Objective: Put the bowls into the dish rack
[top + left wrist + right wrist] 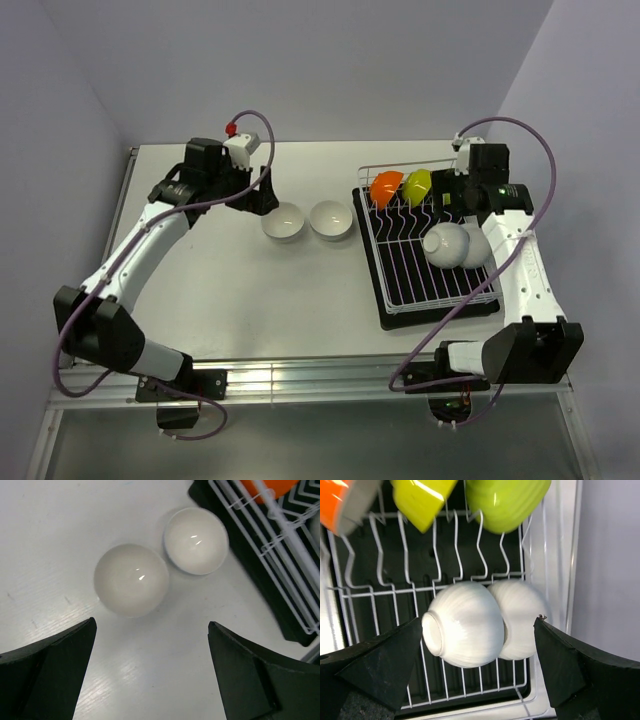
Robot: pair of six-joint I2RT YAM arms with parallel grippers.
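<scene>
Two white bowls (pixel 283 222) (pixel 331 220) sit upright side by side on the table, left of the dish rack (pixel 400 262). My left gripper (pixel 258 197) hovers open just left of them; in its wrist view (pixel 152 645) both bowls (pixel 131 579) (pixel 196 540) lie ahead of the empty jaws. In the rack, an orange bowl (pixel 386 187) and a lime green bowl (pixel 417 185) stand at the far end, and two white bowls (pixel 447 243) (pixel 474 246) lean together on their sides. My right gripper (pixel 478 630) hangs open above those white bowls (pixel 465 625) (pixel 520 615), holding nothing. The right wrist view shows two lime green bowls (pixel 422 497) (pixel 507 500).
The rack's black tray (pixel 385 300) reaches close to the table's right edge, with the wall just beyond. The rack's corner (pixel 280 545) lies right of the nearer table bowl. Bare wire prongs (pixel 435 587) stand between the coloured and white bowls.
</scene>
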